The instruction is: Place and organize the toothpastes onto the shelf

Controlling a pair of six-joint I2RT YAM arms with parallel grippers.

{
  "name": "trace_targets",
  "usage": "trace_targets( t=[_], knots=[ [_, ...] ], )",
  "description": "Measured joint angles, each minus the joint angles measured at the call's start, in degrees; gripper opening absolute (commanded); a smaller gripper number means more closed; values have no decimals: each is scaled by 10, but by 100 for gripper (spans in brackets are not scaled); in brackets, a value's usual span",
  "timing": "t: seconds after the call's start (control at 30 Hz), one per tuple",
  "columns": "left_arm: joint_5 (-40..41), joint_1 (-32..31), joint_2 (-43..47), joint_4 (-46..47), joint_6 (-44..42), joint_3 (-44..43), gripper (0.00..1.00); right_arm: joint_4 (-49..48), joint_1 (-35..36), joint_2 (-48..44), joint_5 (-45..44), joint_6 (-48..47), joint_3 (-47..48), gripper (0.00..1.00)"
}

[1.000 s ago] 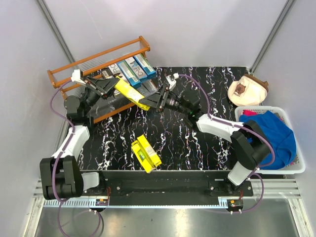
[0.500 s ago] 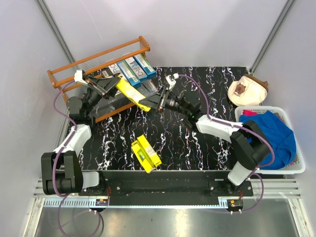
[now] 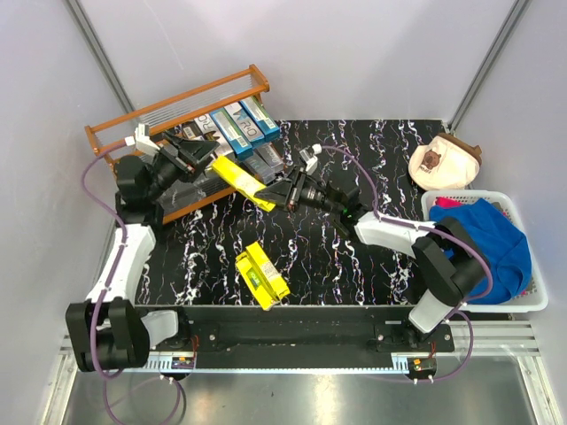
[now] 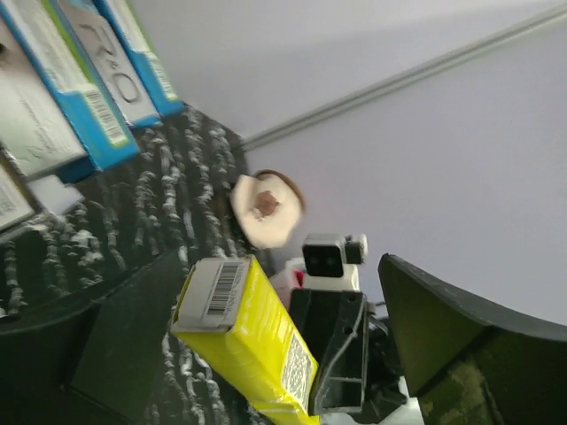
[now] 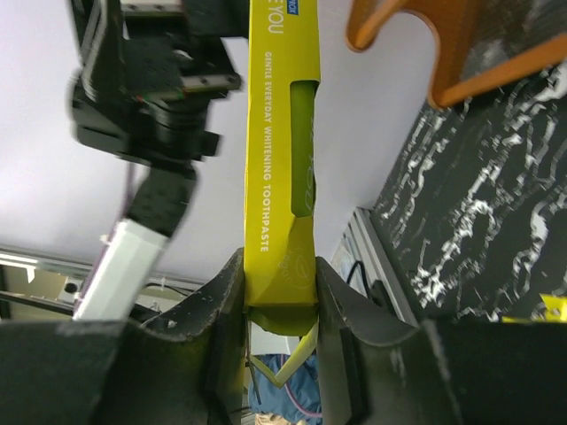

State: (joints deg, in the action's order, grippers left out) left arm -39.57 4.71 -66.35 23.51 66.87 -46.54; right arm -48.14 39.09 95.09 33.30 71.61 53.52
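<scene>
1. Upper left of the top view: my right gripper (image 3: 276,191) holds a yellow carton (image 3: 239,177) in the air, just in front of the shelf (image 3: 177,97). The carton slants up and left towards the lower tier.
2. In the right wrist view the two pads are pressed flat against the carton's sides near one end. The rest of the box runs straight up the frame, past the shelf's orange wood in the upper right corner.
3. My left gripper (image 3: 202,153) has let go of the carton on the shelf side with its jaws wide apart. In the left wrist view the barcode end sits between the dark fingers (image 4: 443,328), touching neither as far as I can tell.
4. Blue-teal cartons (image 3: 239,124) already lie side by side on the shelf at its right end. Two yellow cartons (image 3: 261,274) wait on the table (image 3: 372,266), low in the middle of the frame and well apart from both arms.
5. I judge this to be a hand-over in mid-air, with the carton passing from left to right for placing on the shelf, and the task well short of done.
6. The next move, as I read it, calls for the left jaws to back away from the barcode end while the right keeps hold; then the box must turn to line up with the row already there
</scene>
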Motion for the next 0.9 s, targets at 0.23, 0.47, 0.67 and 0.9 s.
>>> trace_targets(
  t=[0.23,0.47,0.67,0.9],
  knots=[
    [132,0,39,-284,-207,-101,99,35,-6,-21,10,-25,-56,31],
    [221,1,67,-400,-291,-107,99,73,-6,-11,30,-63,-78,31],
    [237,1,67,-424,-316,-113,99,70,-6,72,39,-74,-63,31],
    [238,0,67,-436,-327,-113,99,62,-7,168,37,-73,3,30]
  ],
)
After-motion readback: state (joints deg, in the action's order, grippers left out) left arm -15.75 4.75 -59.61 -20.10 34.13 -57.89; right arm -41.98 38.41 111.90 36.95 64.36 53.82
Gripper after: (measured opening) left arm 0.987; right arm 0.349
